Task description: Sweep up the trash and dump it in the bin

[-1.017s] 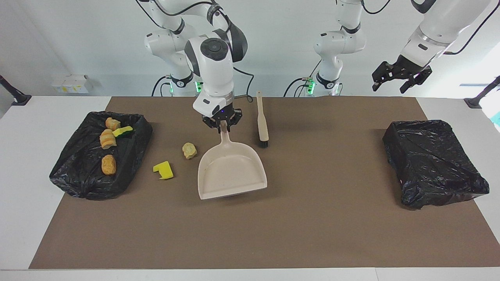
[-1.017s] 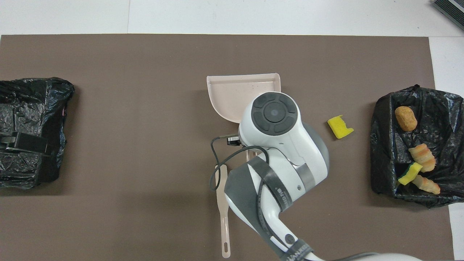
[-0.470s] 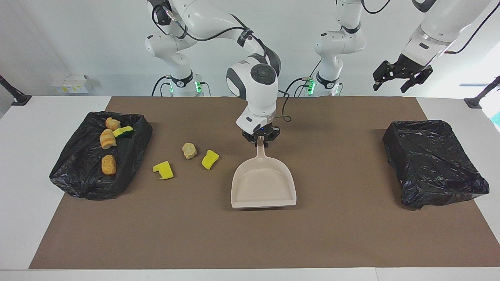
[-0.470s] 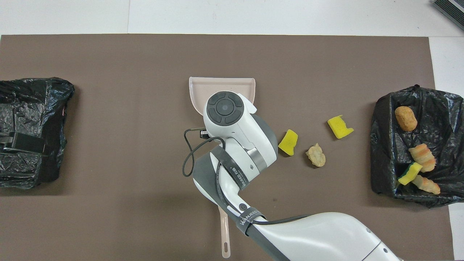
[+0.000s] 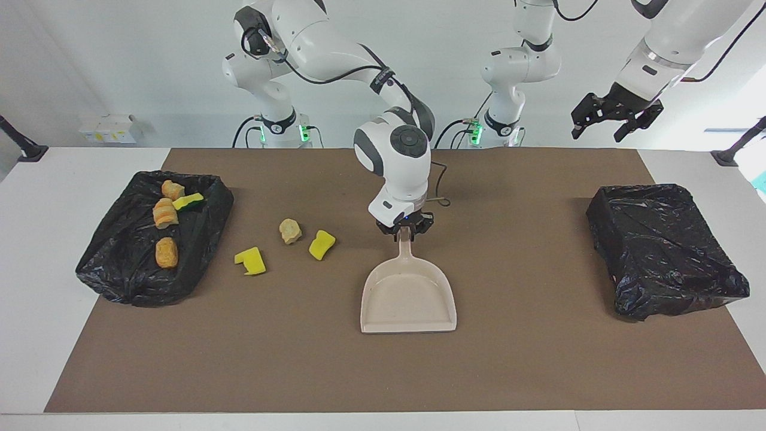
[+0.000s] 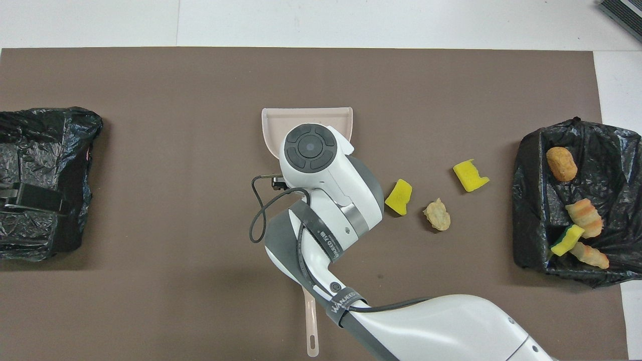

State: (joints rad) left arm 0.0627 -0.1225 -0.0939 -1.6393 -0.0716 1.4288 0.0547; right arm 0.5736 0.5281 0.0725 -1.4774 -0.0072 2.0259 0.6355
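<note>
**Dustpan set down mid-mat, three scraps left to sweep**

The right gripper (image 5: 406,231) sat at the dustpan (image 5: 409,299) handle (whether clamped or let go, I cannot tell). The pan lay flat, probably parked so that the arm could fetch the brush (image 6: 311,326). The left gripper (image 5: 613,120) waited with jaws apart above the empty bin (image 5: 664,251). Four scraps lay in the full bin (image 5: 119,281). Two sponges (image 5: 250,261) (image 5: 322,245) and a lump (image 5: 290,231) lay between that bin and the pan. A second earlier the pan was beside the lump, hiding one sponge.
</note>
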